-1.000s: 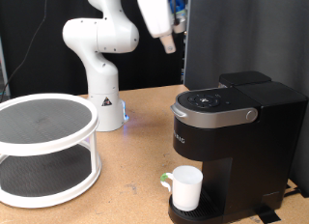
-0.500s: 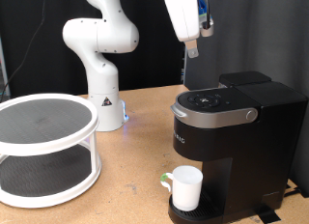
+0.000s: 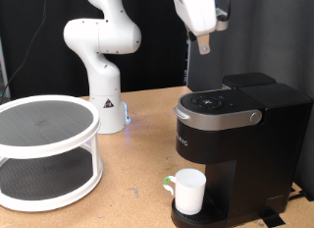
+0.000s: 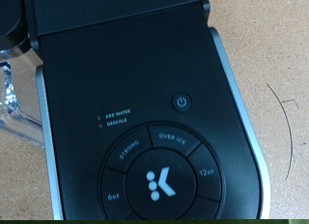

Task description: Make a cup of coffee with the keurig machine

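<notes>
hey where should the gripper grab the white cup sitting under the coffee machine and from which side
Grip the cup by its side handle, coming from the exterior view's left. The handle points that way, and the keurig machine overhangs the cup from above and blocks it behind. The gripper hangs high above the machine's lid.

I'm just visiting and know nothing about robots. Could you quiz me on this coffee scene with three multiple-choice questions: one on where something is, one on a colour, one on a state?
1. Where is the cup?
A. on the round shelf rack
B. on the keurig machine's drip tray
C. between the gripper's fingers

2. What colour is the keurig machine?
A. black
B. red
C. white

3. How is the machine's lid?
A. missing
B. raised
C. closed

Answers: 1 B, it stands under the spout. 2 A, its body is black. 3 C, the lid lies flat, with the gripper above it.
</notes>
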Robot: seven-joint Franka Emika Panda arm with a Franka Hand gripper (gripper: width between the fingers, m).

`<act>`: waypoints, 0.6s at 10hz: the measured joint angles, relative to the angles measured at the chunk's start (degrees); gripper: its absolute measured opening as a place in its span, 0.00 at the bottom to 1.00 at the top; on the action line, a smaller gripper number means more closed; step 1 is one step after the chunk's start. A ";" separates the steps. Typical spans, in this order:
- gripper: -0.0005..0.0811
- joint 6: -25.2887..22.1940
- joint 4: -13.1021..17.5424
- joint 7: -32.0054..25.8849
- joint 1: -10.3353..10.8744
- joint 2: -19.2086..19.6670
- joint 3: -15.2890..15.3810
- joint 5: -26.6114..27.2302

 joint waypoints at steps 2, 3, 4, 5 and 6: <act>0.99 0.32 0.54 1.60 -0.01 0.39 1.17 -0.25; 0.99 0.31 0.82 2.00 -0.01 0.75 1.68 -0.39; 0.99 0.31 1.15 2.01 -0.01 1.22 2.06 -0.72; 0.99 0.31 1.49 1.24 -0.01 1.75 2.35 -1.46; 0.99 0.64 1.69 0.37 -0.01 2.09 2.54 -2.06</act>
